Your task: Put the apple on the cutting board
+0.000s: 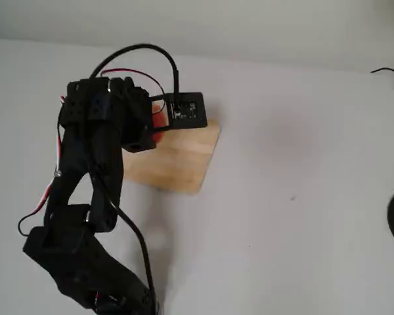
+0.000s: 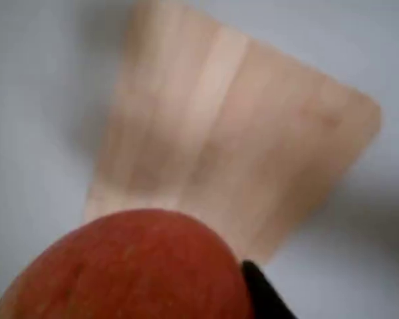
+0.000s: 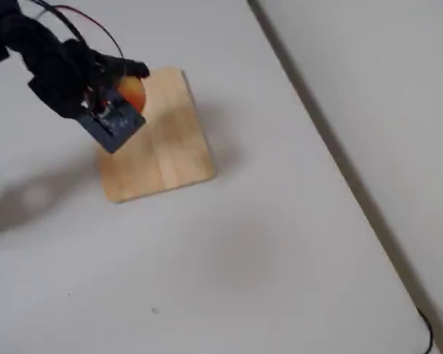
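Currently the gripper (image 3: pixel 122 77) is clamped on the apple (image 2: pixel 126 266) — red-orange skin fills the bottom of the wrist view, with a black fingertip (image 2: pixel 263 292) pressed against its right side. In both fixed views the apple (image 3: pixel 133 94) sits in the black claw over the far end of the cutting board (image 3: pixel 162 147); whether it touches the wood or is held just above it, can't tell. In a fixed view only a sliver of red (image 1: pixel 159 120) shows between the arm body and the wrist camera module (image 1: pixel 187 110). Cutting board (image 1: pixel 177 161) lies flat on the white table (image 1: pixel 302 197), light plank stripes visible in the wrist view (image 2: pixel 239 146) — blurred there. Black arm (image 1: pixel 85 197) reaches in from the lower left of that fixed view, red and black wires looping over its top.
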Motion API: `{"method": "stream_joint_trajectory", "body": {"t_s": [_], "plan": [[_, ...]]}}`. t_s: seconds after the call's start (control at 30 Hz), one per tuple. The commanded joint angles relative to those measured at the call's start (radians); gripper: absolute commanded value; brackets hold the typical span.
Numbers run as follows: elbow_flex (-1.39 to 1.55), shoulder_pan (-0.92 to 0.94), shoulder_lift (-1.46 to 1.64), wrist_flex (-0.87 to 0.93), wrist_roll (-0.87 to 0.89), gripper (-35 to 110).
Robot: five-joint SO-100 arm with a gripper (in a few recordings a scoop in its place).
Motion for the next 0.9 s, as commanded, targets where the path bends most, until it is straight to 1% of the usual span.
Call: {"method": "stream_joint_trajectory", "body": {"t_s": [0.0, 0.4, 0.67, 0.73, 0.77, 0.83, 0.87], "plan": [[-0.017, -0.034, -0.008, -0.069, 0.015, 6], [-0.017, -0.089, -0.187, -0.189, 0.034, 6], [-0.055, -0.097, -0.275, -0.199, 0.031, 7], [-0.064, -0.098, -0.293, -0.195, 0.025, 12], [-0.074, -0.1, -0.305, -0.186, 0.018, 18], [-0.077, -0.106, -0.318, -0.173, 0.0, 34], [-0.077, -0.107, -0.319, -0.166, -0.012, 47]]}}
